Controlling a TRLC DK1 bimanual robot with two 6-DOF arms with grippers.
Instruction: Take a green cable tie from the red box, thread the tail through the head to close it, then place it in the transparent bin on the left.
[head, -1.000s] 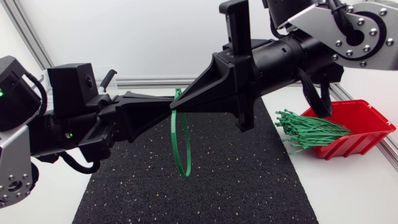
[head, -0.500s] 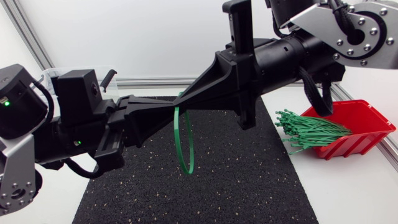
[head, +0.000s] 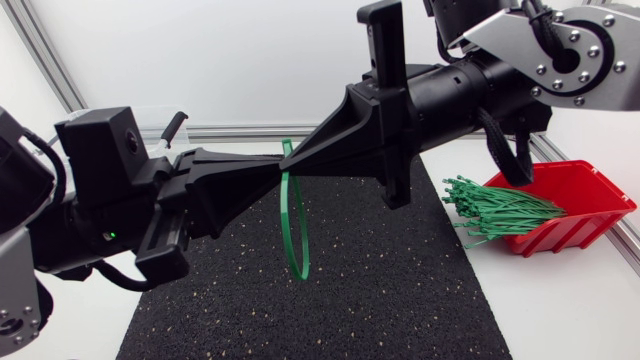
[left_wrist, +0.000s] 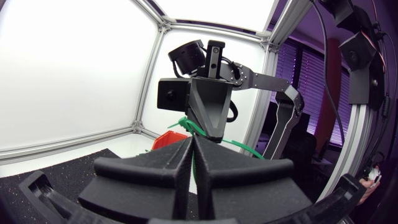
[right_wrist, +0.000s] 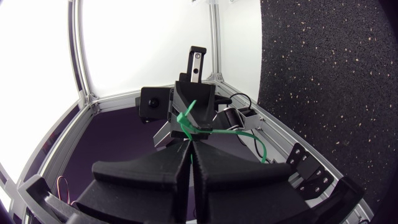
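While the left tool (head: 268, 172) and right tool (head: 298, 163) meet tip to tip, each pinched closed on the green cable tie (head: 292, 235), apparently near its head, its loop hangs freely just beneath both tips.

This is looking like a robotics lab cell: aluminium framing (head: 250, 130) is edging the far side of a white table (head: 560, 310), a black speckled mat (head: 330, 300) covering it.
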